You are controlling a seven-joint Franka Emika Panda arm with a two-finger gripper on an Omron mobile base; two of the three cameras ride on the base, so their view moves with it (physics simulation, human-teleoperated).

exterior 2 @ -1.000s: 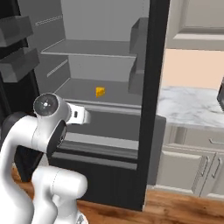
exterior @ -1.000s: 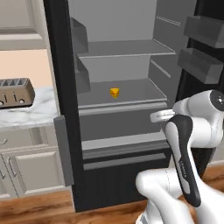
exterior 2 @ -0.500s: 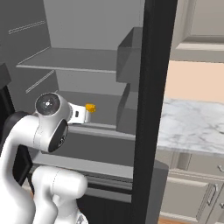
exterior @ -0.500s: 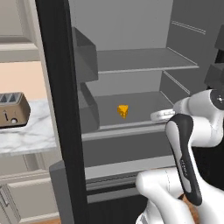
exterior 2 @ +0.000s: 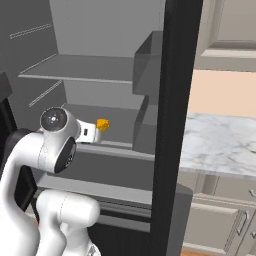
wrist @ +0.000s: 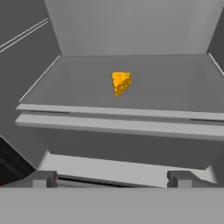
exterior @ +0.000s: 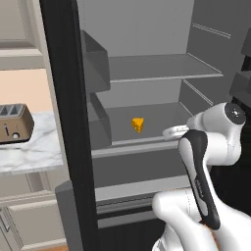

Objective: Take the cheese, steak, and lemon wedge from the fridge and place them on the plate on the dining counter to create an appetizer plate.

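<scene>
My claw [wrist: 111, 179] is open wide and holds nothing. It sits just outside the fridge [exterior: 68, 122], pointing straight in, so I can reach forward. The cheese [wrist: 120, 82] stands alone on the middle shelf [wrist: 175, 83], well apart from my fingers [wrist: 41, 178]. It sits near the front, so I think it will be easy to grab. I cannot see the steak or lemon wedge here.

a marble wall counter [exterior: 29, 154] is set over grey cabinets [exterior 2: 220, 220]. a toaster [exterior: 14, 122] is placed on it, against a peach wall [exterior 2: 225, 92].
</scene>
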